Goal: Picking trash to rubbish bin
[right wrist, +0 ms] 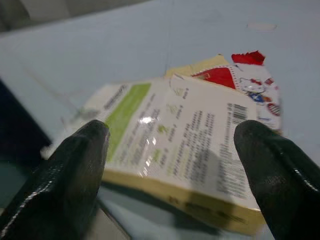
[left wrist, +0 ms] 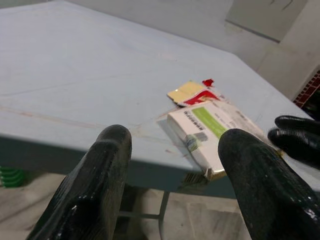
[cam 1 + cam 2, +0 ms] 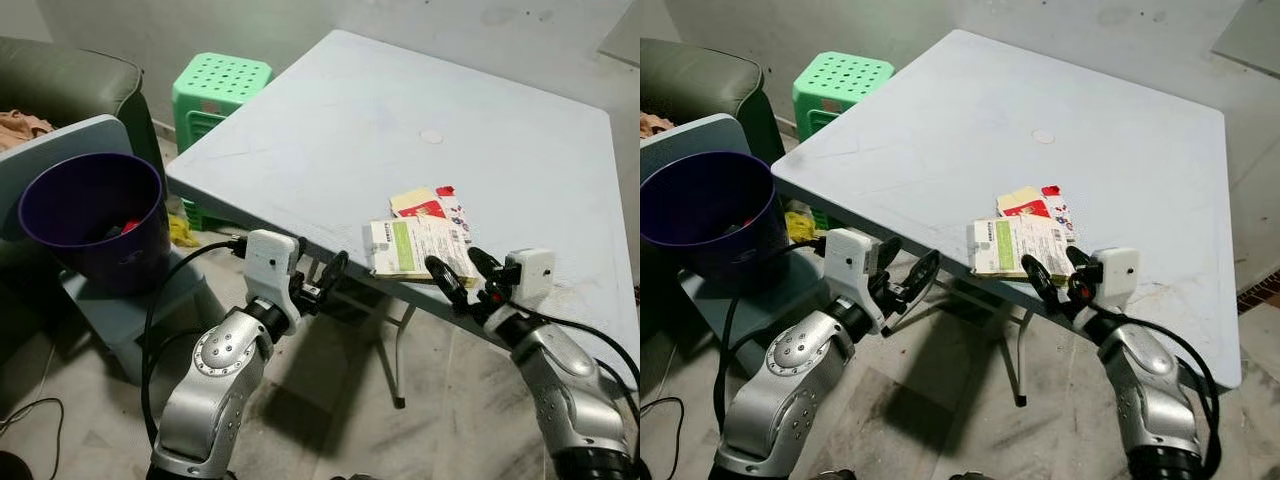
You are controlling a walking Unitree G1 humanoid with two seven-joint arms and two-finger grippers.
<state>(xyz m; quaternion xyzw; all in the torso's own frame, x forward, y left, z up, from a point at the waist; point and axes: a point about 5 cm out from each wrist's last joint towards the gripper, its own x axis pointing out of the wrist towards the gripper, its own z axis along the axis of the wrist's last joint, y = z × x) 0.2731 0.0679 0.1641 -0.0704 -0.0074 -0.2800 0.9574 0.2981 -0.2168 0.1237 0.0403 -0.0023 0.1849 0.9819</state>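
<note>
Trash lay uncollected on the grey table (image 3: 330, 120): a white-and-green packet (image 3: 412, 246) at the near edge, a red-and-yellow wrapper (image 3: 432, 205) touching it just behind; the purple bin (image 3: 92, 215) stood well apart at the robot's left, with some scraps seemingly already inside. The right gripper (image 3: 459, 274) hovered just before the packet, fingers spread and empty; the left gripper (image 3: 318, 280) waited by the table edge, likewise released. By my judgement, the grasp, the carry and the drop all remained undone.
</note>
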